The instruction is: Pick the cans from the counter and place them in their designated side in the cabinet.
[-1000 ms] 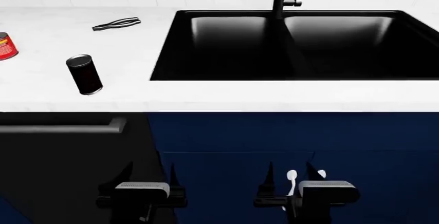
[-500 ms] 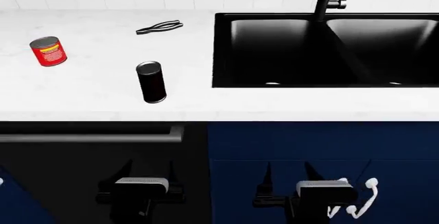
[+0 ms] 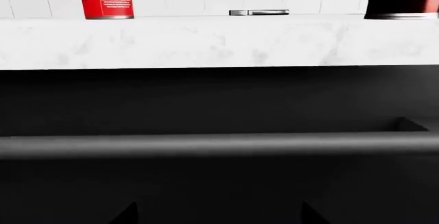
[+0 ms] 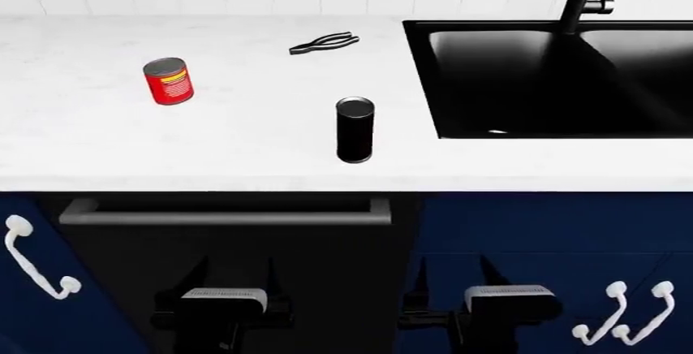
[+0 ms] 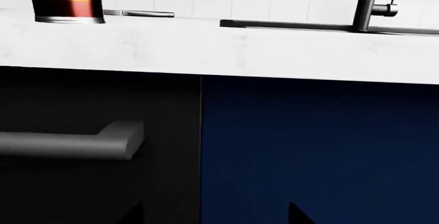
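Nearest to the robot, the left gripper (image 4: 225,277) and the right gripper (image 4: 468,277) hung low before the cabinet fronts, below the edge of the counter (image 4: 217,163); each showed two dark fingertips spread apart with nothing between them, so both jaws stood open and empty; the left one faced a black appliance front with a long grey bar handle (image 4: 222,212), the right one sat where that black front met a navy cabinet door (image 4: 541,232). Neither can had been picked, so the step in hand looked like the approach, with the arms not yet raised.

Beyond the counter's edge, the black can (image 4: 355,130) stood upright on the counter, just left of the black sink (image 4: 541,78) and apart from it; the red can (image 4: 169,81) stood well to the left of the sink, further from it than the black one; black tongs (image 4: 324,43) lay behind the black can, near the sink's back left corner; the black tap (image 4: 585,1) rose behind the sink.

The next move probably called for lifting one arm above counter level and bringing its open fingers around the black can, the closer of the two.
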